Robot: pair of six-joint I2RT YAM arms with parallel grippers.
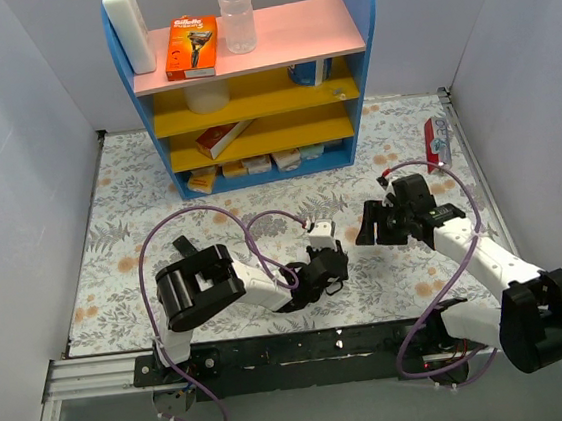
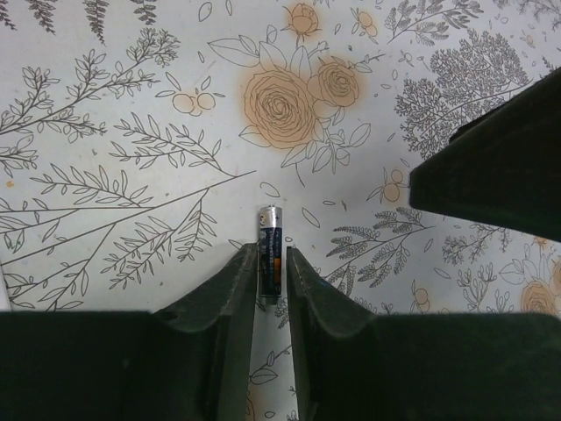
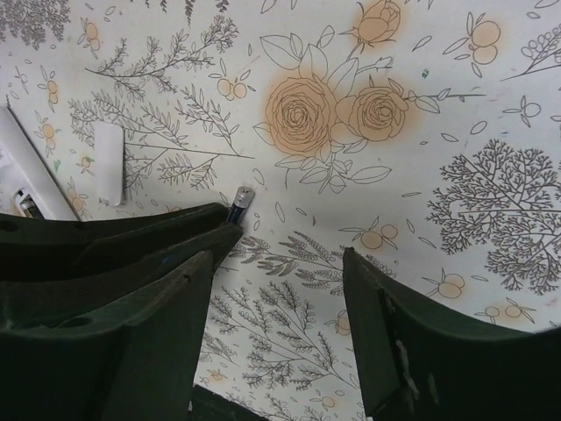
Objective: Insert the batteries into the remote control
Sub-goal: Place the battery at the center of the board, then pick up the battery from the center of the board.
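Left gripper (image 2: 270, 253): opening around a single battery (image 2: 269, 239) – one finger on each side of its purple-blue body, the silvery end poking out past the tips.
Battery place: near the middle of the desk, a little toward the near edge, over the floral cloth (image 1: 123, 237); whether it touches the cloth cannot be told.
Right gripper (image 3: 280, 259): spread wide, nothing between its fingers; it sits just beside the left gripper, on the side of the right edge.
Same battery, right wrist view: only its silvery tip (image 3: 243, 195) shows, sticking out from behind the left gripper's dark finger.
White remote (image 3: 19, 167): flat on the cloth at the left margin of the right wrist view, mostly cut off.
Loose white panel (image 3: 109, 163): flat, rounded, lying just beside the remote – not touching it.
Far edge: a blue shelf unit (image 1: 362, 21) with an orange razor box (image 1: 190, 47) on its pink top.
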